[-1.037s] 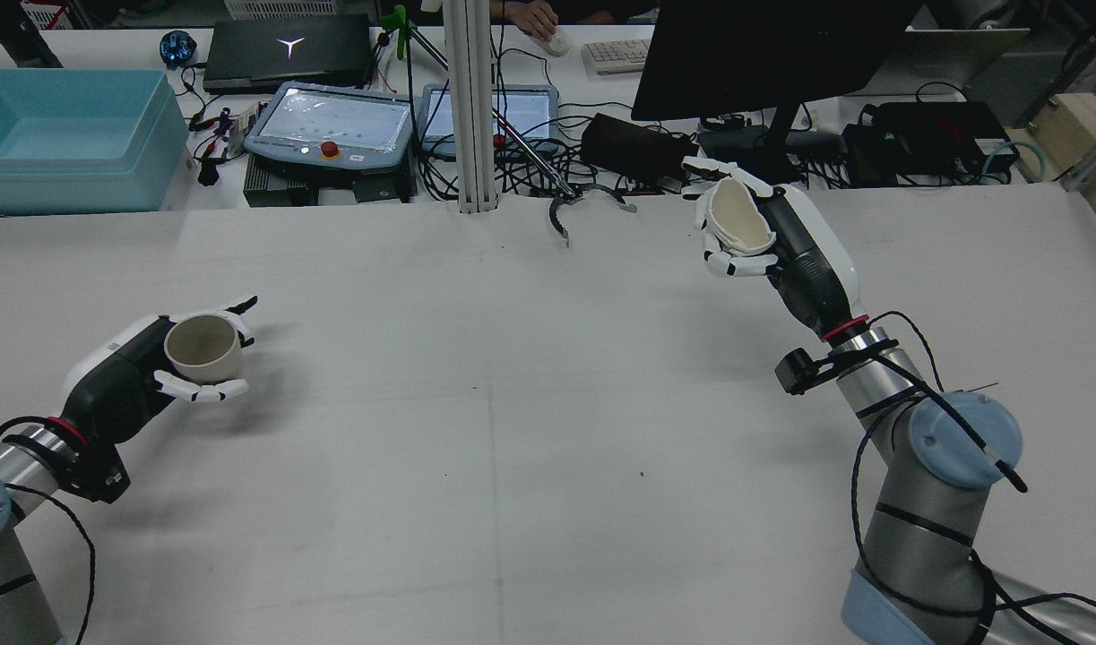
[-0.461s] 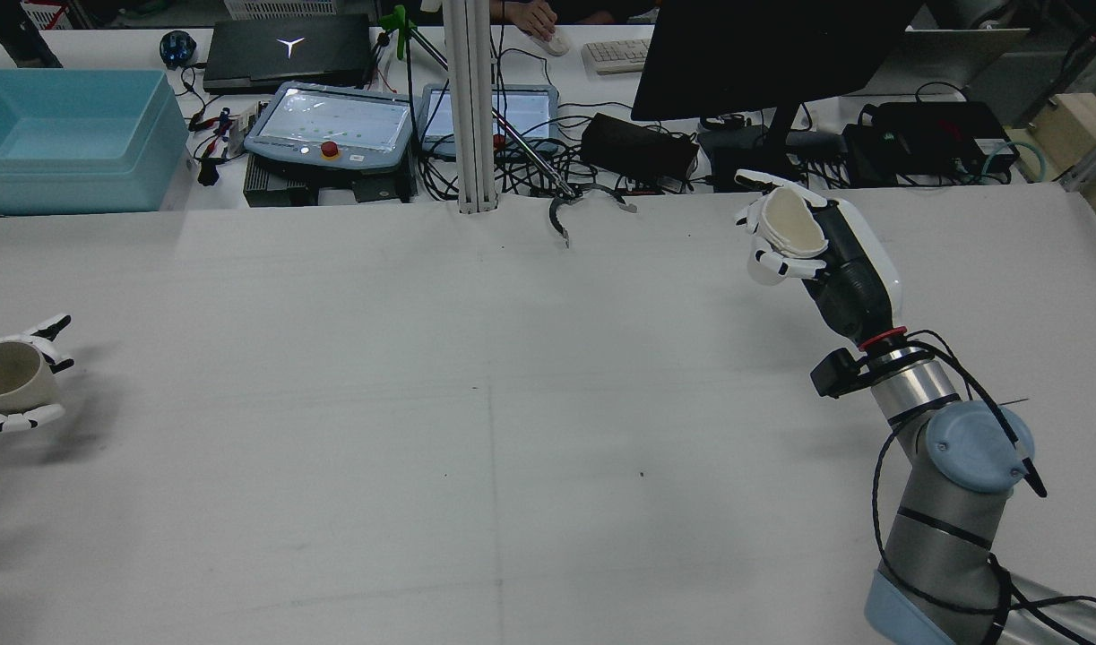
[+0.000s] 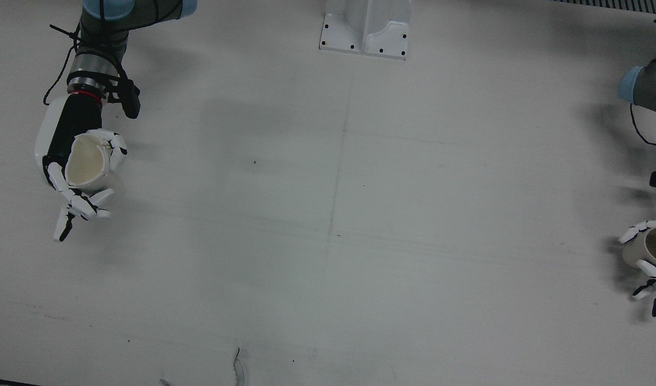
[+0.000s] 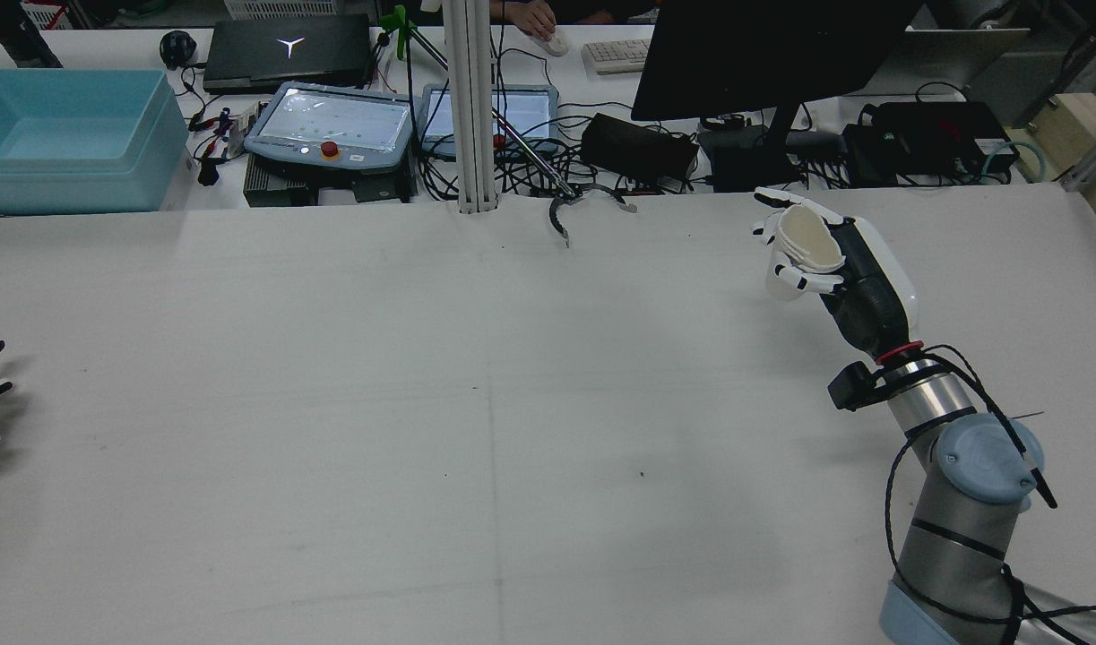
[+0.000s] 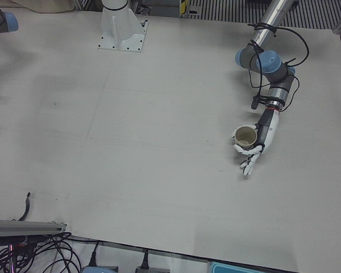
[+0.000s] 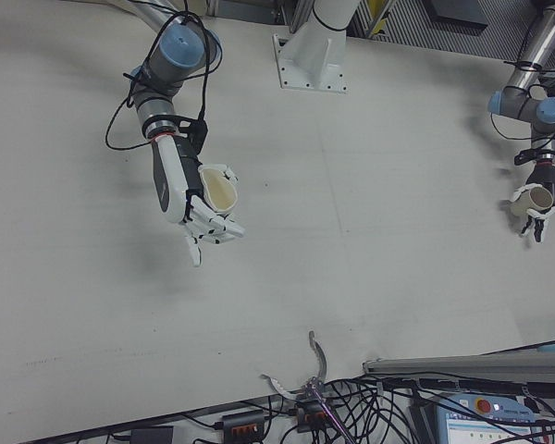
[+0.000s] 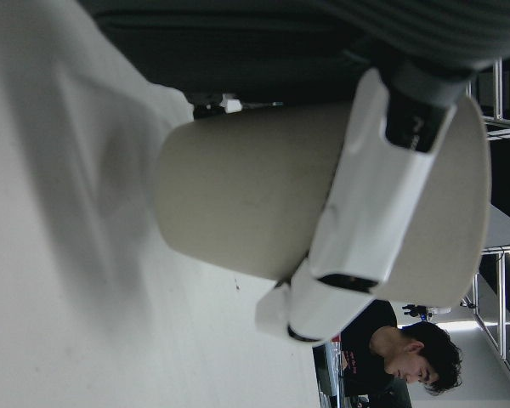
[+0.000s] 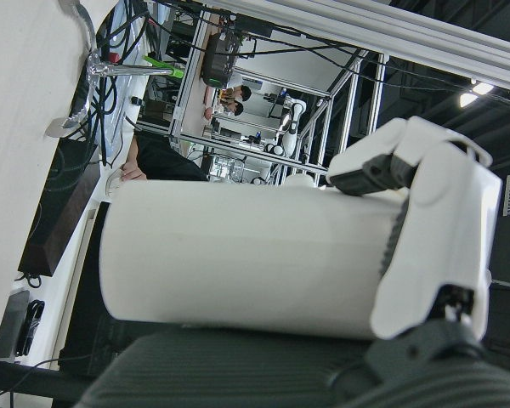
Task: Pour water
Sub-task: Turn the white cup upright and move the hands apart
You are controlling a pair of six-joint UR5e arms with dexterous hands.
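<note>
White cup [image 6: 217, 192] gripped in right hand [image 6: 202, 211], beige cup [image 5: 246, 137] in left hand [image 5: 253, 149]

Two upright cups: beige [image 5: 245, 137], white [image 6: 216, 191].

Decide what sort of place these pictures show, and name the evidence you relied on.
Probably a robotics lab: robot arms work over a bare white table, two teach pendants and a monitor stand behind it, and cables trail along its edge.
</note>
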